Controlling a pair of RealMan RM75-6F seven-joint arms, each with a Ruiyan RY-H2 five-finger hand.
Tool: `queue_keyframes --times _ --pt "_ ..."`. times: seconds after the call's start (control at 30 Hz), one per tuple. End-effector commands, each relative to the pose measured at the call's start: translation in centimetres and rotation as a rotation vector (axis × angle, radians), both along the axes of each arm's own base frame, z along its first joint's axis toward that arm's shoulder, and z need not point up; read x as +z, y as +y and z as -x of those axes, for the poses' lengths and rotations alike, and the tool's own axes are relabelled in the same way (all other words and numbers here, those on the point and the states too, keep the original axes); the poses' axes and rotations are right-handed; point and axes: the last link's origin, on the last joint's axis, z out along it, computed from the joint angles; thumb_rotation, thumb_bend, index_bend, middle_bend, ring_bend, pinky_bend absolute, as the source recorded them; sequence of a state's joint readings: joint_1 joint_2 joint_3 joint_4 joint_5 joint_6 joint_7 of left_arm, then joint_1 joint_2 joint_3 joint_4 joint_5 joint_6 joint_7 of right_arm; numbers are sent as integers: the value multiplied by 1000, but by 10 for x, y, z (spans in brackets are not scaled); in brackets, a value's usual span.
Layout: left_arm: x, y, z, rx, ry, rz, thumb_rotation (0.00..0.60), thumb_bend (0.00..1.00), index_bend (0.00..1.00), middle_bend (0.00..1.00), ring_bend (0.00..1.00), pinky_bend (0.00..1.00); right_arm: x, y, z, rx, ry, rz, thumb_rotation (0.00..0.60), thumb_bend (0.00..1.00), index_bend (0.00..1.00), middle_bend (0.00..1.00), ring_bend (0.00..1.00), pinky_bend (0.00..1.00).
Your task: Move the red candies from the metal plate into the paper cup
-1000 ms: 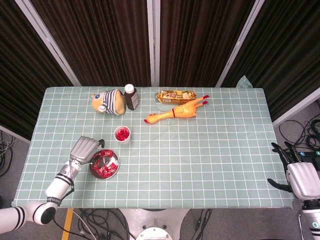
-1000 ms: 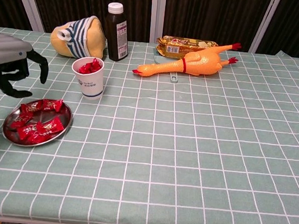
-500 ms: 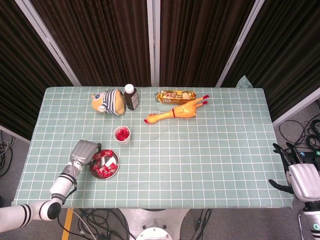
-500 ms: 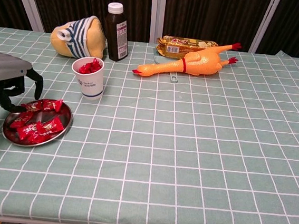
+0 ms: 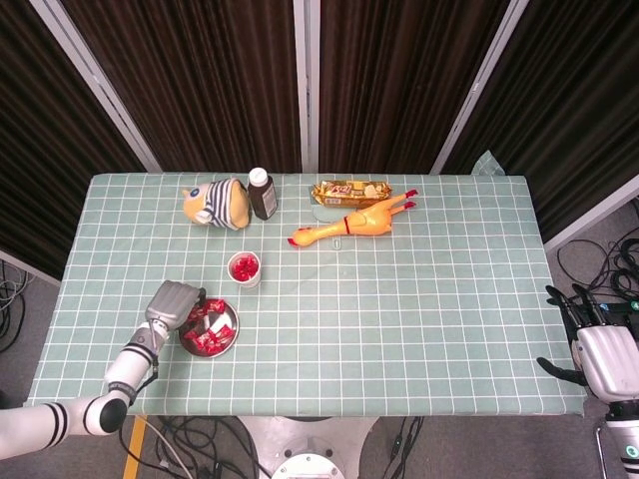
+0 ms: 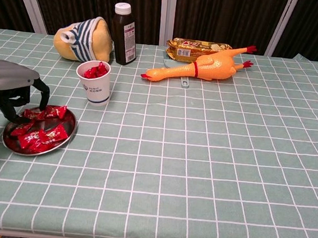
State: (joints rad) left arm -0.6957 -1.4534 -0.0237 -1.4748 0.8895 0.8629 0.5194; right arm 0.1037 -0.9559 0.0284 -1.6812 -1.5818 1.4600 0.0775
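The metal plate [image 6: 69,135] sits near the table's front left, holding several red candies [image 6: 39,135]. In the head view the plate [image 5: 233,333] lies just below the paper cup [image 5: 245,269]. The white paper cup [image 6: 94,86] stands behind and to the right of the plate, with red candies showing at its top. My left hand [image 6: 13,85] hangs over the plate's back left edge, its fingers apart and curved down, fingertips [image 6: 44,98] among the candies; no candy is plainly gripped. My right hand [image 5: 602,354] hangs off the table's right edge, holding nothing.
At the back of the table stand a striped plush toy [image 6: 83,38] and a dark bottle [image 6: 124,34]. A yellow rubber chicken [image 6: 206,67] and a snack packet [image 6: 197,45] lie to their right.
My left hand has moved toward the plate and lowered, so its fingertips now reach into the candies. The right hand has not moved.
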Motion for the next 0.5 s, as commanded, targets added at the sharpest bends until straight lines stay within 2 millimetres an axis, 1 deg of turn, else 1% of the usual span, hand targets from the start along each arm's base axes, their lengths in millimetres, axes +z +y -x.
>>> queue_keyframes --times 0.03,0.5 --pt "-1 -2 -2 1 -9 14 600 295 516 1000 980 1000 0 0 0 -1 0 1 600 16 80 241 46 254" --pt "-10 1 3 -27 10 -12 600 295 525 1000 980 1000 0 -1 1 -5 3 0 600 15 80 241 46 254"
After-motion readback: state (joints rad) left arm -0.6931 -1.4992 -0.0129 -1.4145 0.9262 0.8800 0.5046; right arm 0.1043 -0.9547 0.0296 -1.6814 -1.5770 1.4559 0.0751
